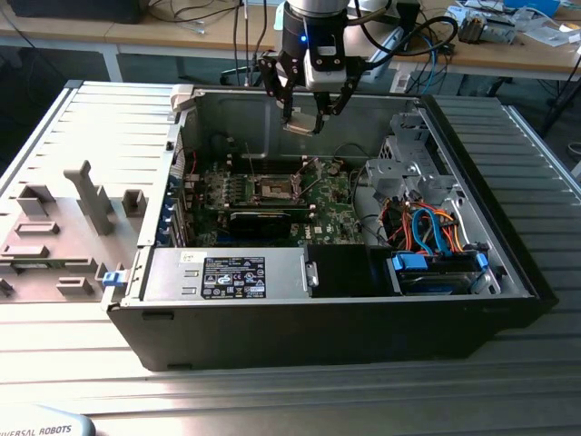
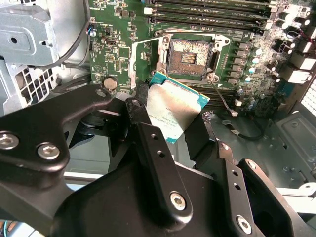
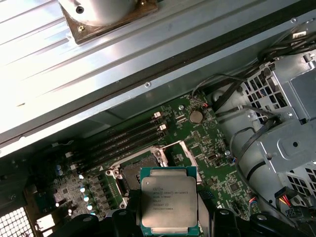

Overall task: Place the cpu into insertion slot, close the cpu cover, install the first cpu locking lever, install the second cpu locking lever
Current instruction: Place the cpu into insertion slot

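The cpu (image 2: 175, 111) hangs in the air above the insertion slot (image 2: 190, 54), clear of it and touching nothing but the gripper (image 2: 173, 118); its silver-grey top is turned upward, away from the slot, and looks level or nearly so; the gripper's two black fingers (image 2: 153, 148) are closed in on opposite edges of the chip, leaving the middle of its metal top bare between them. I judge the chip light and quite stiff, but slick on its metal top and delicate on the underside, where the contacts sit; so the edges are the right place to take it, as here, though the hold looks narrow enough that a knock could twist it. The insertion slot is empty, its dark centre and fine contact field open in the second wrist view; those contacts would bend easily, I think, if the chip met them tilted. The cpu cover (image 3: 191, 159) is swung up off the slot and stands just beside it as a thin silvery frame; what seems a thin wire lever (image 2: 222, 98) stands raised just beside the slot too. The slot sits in the green motherboard (image 1: 331, 204), with the long memory slots (image 3: 123, 140) running just beside it and a long black card (image 1: 263, 219) near it. All this lies in the open computer case (image 1: 318, 338), which also holds, well apart from the slot, a silver power supply (image 1: 227, 272) and a drive cage with blue and orange cables (image 1: 436, 232).
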Tool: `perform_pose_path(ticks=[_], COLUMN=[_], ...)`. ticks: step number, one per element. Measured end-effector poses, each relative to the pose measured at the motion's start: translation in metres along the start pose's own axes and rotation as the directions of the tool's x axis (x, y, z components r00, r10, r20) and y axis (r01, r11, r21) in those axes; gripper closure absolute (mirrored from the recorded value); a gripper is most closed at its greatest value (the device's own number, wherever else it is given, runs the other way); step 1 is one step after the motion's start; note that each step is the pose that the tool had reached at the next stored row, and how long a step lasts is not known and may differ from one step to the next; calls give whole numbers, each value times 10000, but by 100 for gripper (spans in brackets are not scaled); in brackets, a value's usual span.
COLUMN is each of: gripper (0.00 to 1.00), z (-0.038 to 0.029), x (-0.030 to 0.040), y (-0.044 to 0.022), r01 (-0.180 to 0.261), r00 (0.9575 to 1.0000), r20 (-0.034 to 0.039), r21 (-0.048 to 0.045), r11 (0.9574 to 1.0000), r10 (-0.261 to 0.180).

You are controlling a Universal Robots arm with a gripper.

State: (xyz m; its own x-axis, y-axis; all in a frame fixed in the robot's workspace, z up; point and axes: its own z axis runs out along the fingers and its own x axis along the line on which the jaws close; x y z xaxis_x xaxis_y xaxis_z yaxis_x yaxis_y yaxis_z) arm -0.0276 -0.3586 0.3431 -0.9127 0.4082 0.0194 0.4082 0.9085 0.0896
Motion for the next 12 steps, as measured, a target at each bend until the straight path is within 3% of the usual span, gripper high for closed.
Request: perform_pose_path(ticks=[12], gripper=[46], z=[0], x=[0], y=[0], r01=[-48], r00=[10000], r20=[5], r21=[-1], r11=[10000], r10=[48])
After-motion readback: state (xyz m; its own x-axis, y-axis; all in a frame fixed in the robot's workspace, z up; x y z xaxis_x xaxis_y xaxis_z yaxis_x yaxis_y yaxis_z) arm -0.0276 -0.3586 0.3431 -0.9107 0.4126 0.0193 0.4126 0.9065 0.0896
